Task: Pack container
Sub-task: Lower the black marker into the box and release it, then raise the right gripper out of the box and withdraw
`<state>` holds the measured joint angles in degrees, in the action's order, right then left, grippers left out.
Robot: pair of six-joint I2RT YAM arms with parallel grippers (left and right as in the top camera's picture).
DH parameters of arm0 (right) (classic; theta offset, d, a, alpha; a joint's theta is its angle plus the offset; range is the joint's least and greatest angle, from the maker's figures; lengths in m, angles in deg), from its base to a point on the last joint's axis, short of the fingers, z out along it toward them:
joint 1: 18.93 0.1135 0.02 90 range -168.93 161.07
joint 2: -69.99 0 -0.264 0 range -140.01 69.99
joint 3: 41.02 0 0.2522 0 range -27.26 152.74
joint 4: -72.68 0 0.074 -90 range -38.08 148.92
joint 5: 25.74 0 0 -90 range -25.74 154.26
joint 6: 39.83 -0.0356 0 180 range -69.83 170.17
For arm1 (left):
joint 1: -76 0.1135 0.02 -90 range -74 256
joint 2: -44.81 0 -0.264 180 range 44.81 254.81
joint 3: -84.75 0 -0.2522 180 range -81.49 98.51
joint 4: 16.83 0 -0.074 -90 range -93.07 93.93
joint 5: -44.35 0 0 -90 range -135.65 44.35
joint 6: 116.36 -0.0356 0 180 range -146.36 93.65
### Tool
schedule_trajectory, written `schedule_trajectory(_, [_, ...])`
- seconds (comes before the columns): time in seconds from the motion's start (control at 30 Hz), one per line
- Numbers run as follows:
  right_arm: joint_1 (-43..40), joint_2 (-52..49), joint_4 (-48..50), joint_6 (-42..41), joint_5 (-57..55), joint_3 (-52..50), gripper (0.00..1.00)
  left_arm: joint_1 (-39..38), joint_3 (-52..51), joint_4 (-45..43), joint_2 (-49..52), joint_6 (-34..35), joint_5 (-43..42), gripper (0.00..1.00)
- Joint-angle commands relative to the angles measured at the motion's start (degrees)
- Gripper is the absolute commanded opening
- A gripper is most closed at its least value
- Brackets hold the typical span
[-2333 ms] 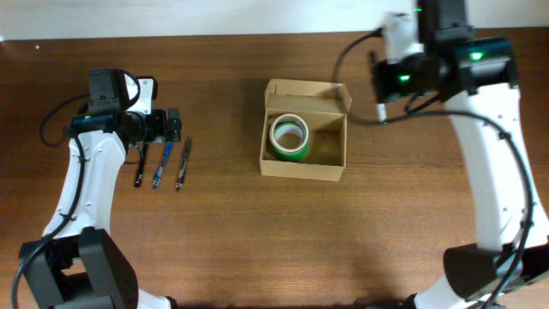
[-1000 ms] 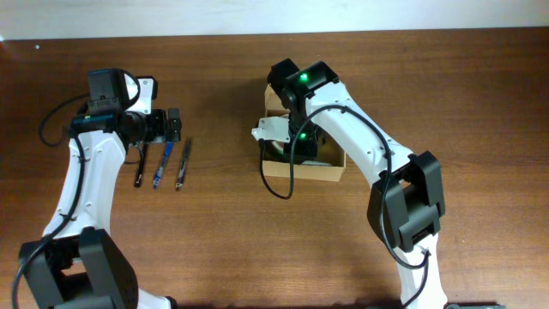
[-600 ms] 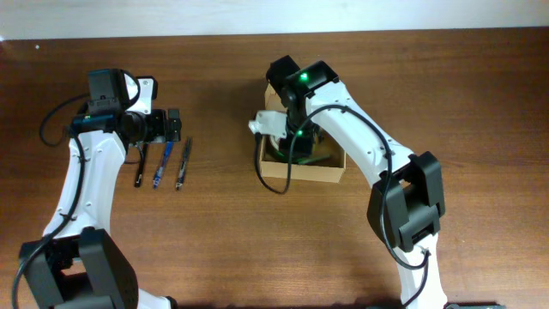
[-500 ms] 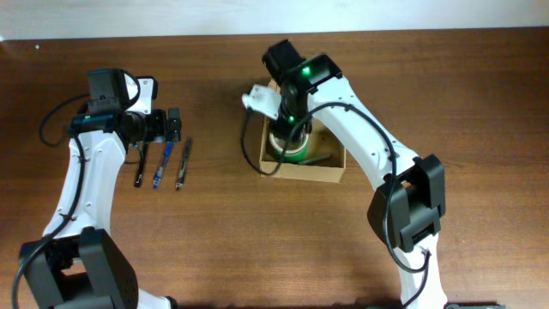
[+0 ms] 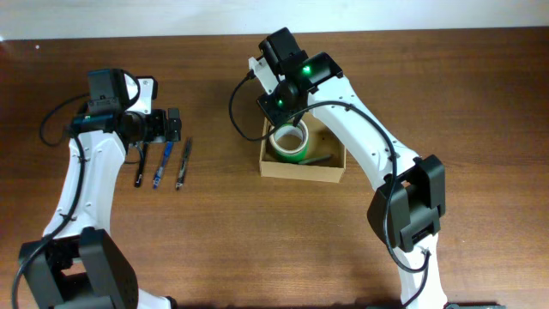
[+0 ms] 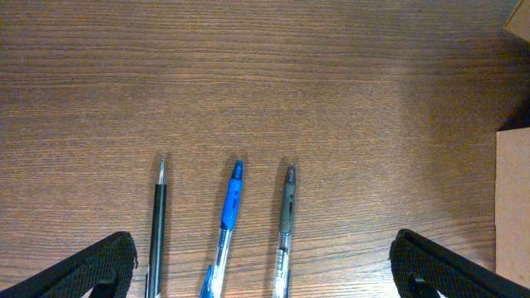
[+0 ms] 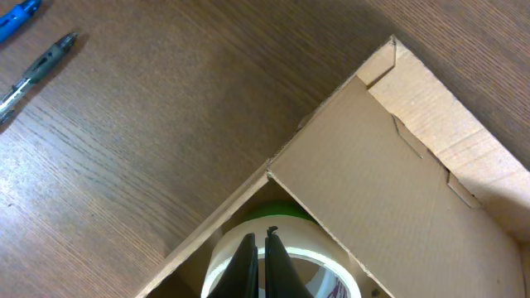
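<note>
The tan cardboard container point(image 5: 303, 171) stands open at the table's middle, its flap lid point(image 7: 389, 190) raised at the back. A green tape roll point(image 5: 289, 142) lies inside on the left, with a thin dark object point(image 5: 322, 159) beside it. My right gripper point(image 5: 286, 112) is shut and empty, just above the box's back left corner. In the right wrist view its closed fingers point(image 7: 258, 252) hang over the tape roll point(image 7: 240, 240). My left gripper point(image 5: 174, 126) is wide open above three pens. In the left wrist view point(image 6: 261, 252) the pens lie between its fingers.
A black pen point(image 6: 157, 223), a blue pen point(image 6: 230, 219) and a grey pen point(image 6: 286, 215) lie side by side on the wood at the left point(image 5: 160, 165). The box's edge point(image 6: 513, 215) shows at the right of the left wrist view.
My right arm swung in from the far right, dipped into the box, then rose and pulled back toward its rear left corner. A thin dark object now lies in the box. The left arm stayed still.
</note>
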<state>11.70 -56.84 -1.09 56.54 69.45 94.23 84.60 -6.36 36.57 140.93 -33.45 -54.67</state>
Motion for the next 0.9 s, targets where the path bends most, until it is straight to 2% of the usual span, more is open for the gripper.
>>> schedule_trajectory(0.0, [-0.3,-1.2,0.1,-1.1,-1.4,-2.1,0.04,0.2,1.0,-0.2,0.4,-1.0,-0.2,0.99])
schedule_trajectory(0.57, [-2.1,-2.0,2.5,-3.5,-0.7,-8.2,0.04,0.2,1.0,-0.2,0.4,-1.0,-0.2,0.99])
schedule_trajectory(0.87, [-2.1,0.1,1.7,-2.1,-0.7,-5.8,0.04,0.2,1.0,-0.2,0.4,-1.0,-0.2,0.99])
